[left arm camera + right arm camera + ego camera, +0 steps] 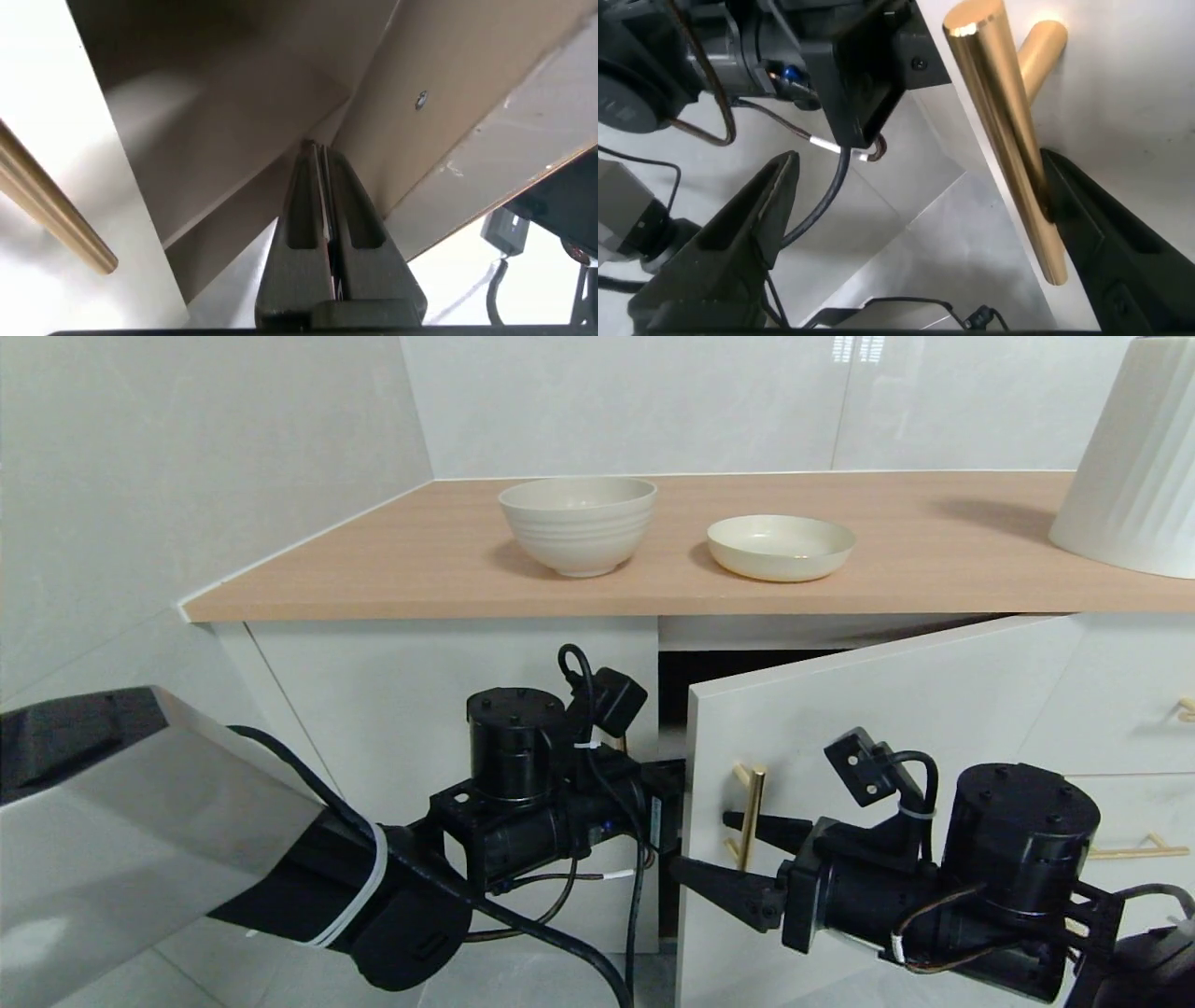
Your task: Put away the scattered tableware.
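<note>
The right arm reaches forward low, its end effector spread wide, one finger on each side of the brass handle on the half-open cabinet door. The left arm stretches level beside it. Its end effector is pressed closed and empty, with the tips inside the cabinet gap behind the door's edge. Above and farther back, a bowl and a shallow dish sit apart on the surface.

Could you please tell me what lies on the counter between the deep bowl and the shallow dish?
Nothing: in the head view, the stretch of wooden countertop between the bowl and the dish is bare.
</note>
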{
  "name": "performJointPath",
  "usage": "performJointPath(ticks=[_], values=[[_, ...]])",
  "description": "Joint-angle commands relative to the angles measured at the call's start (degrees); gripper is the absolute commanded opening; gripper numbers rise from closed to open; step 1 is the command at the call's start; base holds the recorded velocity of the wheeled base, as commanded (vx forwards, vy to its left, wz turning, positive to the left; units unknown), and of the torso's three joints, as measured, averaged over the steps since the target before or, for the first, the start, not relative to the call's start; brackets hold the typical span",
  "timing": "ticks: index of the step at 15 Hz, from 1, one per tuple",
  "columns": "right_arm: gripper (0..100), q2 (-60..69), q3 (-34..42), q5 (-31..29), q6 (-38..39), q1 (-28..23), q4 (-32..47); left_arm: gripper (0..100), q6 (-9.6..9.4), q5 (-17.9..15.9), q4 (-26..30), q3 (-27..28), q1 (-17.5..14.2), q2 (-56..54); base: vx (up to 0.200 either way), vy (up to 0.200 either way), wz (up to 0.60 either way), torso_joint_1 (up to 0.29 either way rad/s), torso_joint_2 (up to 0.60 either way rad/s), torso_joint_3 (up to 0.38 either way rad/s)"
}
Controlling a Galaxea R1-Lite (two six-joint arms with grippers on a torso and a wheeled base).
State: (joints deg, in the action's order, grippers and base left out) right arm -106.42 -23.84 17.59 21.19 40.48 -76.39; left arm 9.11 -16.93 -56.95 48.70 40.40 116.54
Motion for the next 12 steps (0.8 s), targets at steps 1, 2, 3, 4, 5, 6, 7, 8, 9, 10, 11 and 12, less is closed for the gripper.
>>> performJointPath(ticks=[1,2,3,4,5,6,7,8,9,10,11,12], values=[[100,-0.6,-0.1,-2.1,-0.3,-1.7,-0.4,0,0.12,-0.6,-0.8,-0.1,0.8,0.1,0.000,0.000,0.00,0.000,0.00,0.000],[100,-0.5,-0.1,-3.7,-0.5,-3.4,-0.4,0,0.03,-0.6,-1.4,0.2,0.9,0.2,0.000,0.000,0.00,0.000,0.00,0.000],[100,-0.2,0.0,-4.0,-2.0,-4.8,-0.4,0,0.12,-0.6,-1.5,0.4,1.0,0.2,0.000,0.000,0.00,0.000,0.00,0.000],[100,0.3,0.1,-4.1,-3.9,-6.1,-0.4,0,0.03,-0.6,-1.5,0.4,1.3,0.2,0.000,0.000,0.00,0.000,0.00,0.000],[100,1.5,0.1,-4.7,-4.8,-7.1,-0.4,0,0.12,-0.6,-1.5,0.4,1.8,0.2,0.000,0.000,0.00,0.000,0.00,0.000],[100,3.3,0.3,-5.6,-4.8,-7.6,-0.3,0,0.12,-0.6,-1.6,0.5,1.9,0.1,0.000,0.000,0.00,0.000,0.00,0.000],[100,5.3,1.7,-6.1,-4.9,-7.9,-0.3,0,0.12,-0.5,-1.6,0.5,1.9,0.0,0.000,0.000,0.00,0.000,0.00,0.000],[100,7.4,4.1,-6.2,-4.9,-8.6,-0.2,0,0.12,-0.5,-1.6,0.5,1.9,-0.1,0.000,0.000,0.00,0.000,0.00,0.000],[100,8.8,7.9,-6.2,-5.5,-9.0,-0.2,0,0.12,-0.4,-1.6,0.8,1.9,-0.1,0.000,0.000,0.00,0.000,0.00,0.000],[100,9.5,12.4,-6.2,-8.8,-9.0,-0.1,0,0.21,-0.4,-1.6,0.9,1.9,-0.1,0.000,0.000,0.00,0.000,0.00,0.000],[100,9.6,15.1,-6.3,-11.8,-9.0,-0.2,0,0.21,-0.4,-1.5,0.9,1.9,-0.1,0.000,0.000,0.00,0.000,0.00,0.000],[100,9.8,18.7,-9.8,-15.3,-9.0,-0.2,0,0.21,-0.3,-1.5,0.9,1.9,-0.1,0.000,0.000,0.00,0.000,0.00,0.000]])
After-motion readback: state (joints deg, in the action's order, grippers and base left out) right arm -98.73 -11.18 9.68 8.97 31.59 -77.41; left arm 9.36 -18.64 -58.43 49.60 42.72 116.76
